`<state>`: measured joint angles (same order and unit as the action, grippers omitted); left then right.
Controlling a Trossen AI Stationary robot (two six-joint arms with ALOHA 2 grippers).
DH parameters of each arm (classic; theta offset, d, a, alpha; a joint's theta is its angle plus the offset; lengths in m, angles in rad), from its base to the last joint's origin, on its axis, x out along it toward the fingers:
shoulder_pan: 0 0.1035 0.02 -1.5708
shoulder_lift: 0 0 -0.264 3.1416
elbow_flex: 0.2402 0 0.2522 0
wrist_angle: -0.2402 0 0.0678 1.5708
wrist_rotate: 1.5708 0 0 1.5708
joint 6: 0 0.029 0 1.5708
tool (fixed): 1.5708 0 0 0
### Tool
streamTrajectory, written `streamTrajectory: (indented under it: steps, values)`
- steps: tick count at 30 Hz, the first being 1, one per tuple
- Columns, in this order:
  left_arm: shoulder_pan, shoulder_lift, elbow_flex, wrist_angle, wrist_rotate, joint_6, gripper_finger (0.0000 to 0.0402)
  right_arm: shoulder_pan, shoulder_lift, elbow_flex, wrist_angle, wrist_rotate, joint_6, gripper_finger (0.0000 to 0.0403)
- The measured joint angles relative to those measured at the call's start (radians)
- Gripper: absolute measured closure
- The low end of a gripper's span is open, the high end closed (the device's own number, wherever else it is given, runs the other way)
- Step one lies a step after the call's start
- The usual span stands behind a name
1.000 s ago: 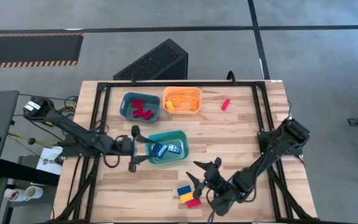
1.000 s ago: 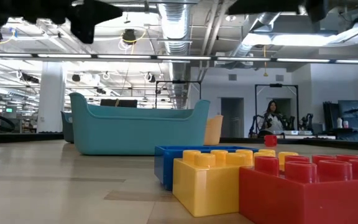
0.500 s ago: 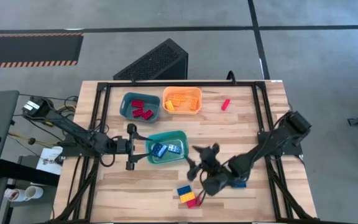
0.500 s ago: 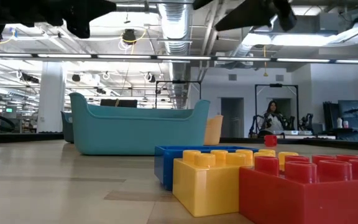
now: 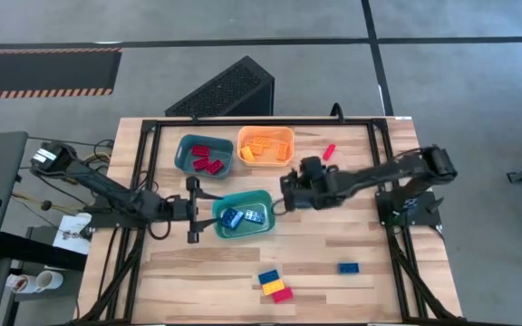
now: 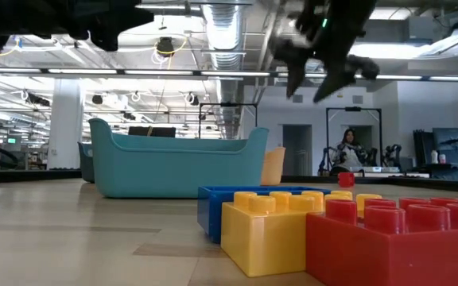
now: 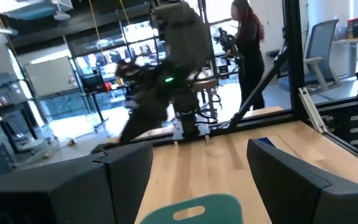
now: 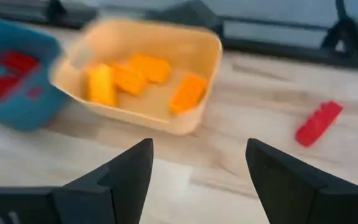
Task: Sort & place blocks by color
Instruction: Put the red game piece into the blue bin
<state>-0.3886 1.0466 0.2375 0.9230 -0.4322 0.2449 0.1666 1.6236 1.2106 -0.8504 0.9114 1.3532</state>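
Note:
My right gripper (image 5: 285,194) hangs open and empty above the table, between the teal tray (image 5: 263,228) and the orange tray (image 5: 288,136). It also shows high up in the low view (image 6: 318,73). My left gripper (image 5: 194,211) stands open just left of the teal tray, touching nothing. Blue blocks (image 5: 243,216) lie in the teal tray, red blocks (image 5: 206,160) in the dark teal tray, and orange-yellow blocks (image 8: 129,76) in the orange tray. A red block (image 8: 319,123) lies loose on the table. A blue block (image 5: 349,268) and a blue, yellow and red cluster (image 5: 275,284) sit near the front edge.
A black frame rail (image 5: 381,163) runs around the table's edges. The dark teal tray (image 5: 184,145) and the orange tray stand side by side at the back. There is bare wood at the right and near left. A person (image 6: 347,151) is far off in the room.
My right gripper has swung up from beside the cluster at the near edge toward the table's far side. It now hangs between the teal and orange trays, still open and empty. The blocks have not moved.

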Motion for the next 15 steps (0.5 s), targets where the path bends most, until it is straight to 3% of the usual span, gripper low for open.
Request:
streamTrajectory:
  steps: [3,10,15]
  values:
    - [0.03,0.001,0.0,-0.016,0.049,-0.066,0.015,-0.086,0.023,-0.002,-0.059,-0.08,0.012,0.0125]
    - [0.043,0.0,0.0,-0.018,0.108,-0.108,0.015,-0.297,0.039,-0.001,-0.211,-0.11,0.057,0.0125]
    - [0.041,-0.002,0.0,-0.013,0.122,-0.108,0.015,-0.422,0.041,-0.018,-0.178,-0.214,-0.096,0.0125]
